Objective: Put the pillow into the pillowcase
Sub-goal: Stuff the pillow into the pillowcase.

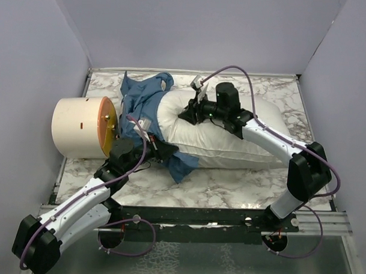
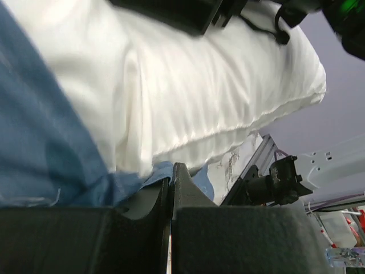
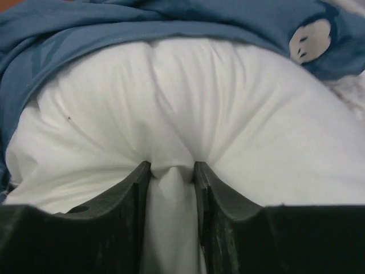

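At pillowcase [image 1: 142, 99] mouth, left pincer [image 2: 172, 171] clamps hem, right pincer [image 3: 173, 169] pinches pillow [image 1: 243, 145]

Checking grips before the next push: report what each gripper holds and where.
Left gripper pinches the pillowcase at its near edge. Right gripper straddles a fold of the pillow; whether it grips cannot be told.

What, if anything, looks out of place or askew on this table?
A cream drum with an orange face lies on its side at the left and seems unrelated to the bedding. The pillowcase is bunched crookedly over one end of the pillow, most of which is bare.
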Available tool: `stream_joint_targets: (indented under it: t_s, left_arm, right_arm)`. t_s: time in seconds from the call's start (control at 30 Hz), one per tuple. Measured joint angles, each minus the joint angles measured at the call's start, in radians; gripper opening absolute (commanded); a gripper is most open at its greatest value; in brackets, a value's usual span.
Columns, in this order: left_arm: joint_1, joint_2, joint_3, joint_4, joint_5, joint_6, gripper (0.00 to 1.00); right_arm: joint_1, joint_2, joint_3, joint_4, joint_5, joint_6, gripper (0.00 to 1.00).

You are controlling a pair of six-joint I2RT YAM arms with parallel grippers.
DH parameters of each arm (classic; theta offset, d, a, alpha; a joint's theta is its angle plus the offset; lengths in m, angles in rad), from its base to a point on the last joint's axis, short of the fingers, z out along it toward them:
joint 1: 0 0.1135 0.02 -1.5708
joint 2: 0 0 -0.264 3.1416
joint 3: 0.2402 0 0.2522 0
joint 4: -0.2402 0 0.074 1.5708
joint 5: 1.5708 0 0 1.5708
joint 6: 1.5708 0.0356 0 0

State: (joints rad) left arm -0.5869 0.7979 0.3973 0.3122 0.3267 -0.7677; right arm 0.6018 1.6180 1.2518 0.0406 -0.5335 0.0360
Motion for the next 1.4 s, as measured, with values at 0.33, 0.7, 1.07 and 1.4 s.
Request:
stream_joint_targets:
  t_s: [0.33, 0.7, 1.07, 1.4]
  left_arm:
    - [0.005, -0.137, 0.023, -0.199, 0.007, 0.011, 0.00]
    - [0.017, -0.059, 0.063, -0.159, 0.051, -0.002, 0.00]
    - [0.011, -0.189, 0.007, -0.324, 0.046, 0.000, 0.69]
    - [0.010, 0.065, 0.580, -0.767, 0.075, 0.200, 0.41]
  right_arm:
    - [0.105, 0.000, -0.196, 0.143, 0.105, 0.001, 0.01]
    - [0.122, 0.230, -0.048, 0.302, 0.130, 0.101, 0.01]
    - [0.143, 0.224, -0.216, 0.566, 0.087, 0.197, 0.01]
    - [0.145, 0.178, -0.364, 0.708, 0.087, 0.226, 0.02]
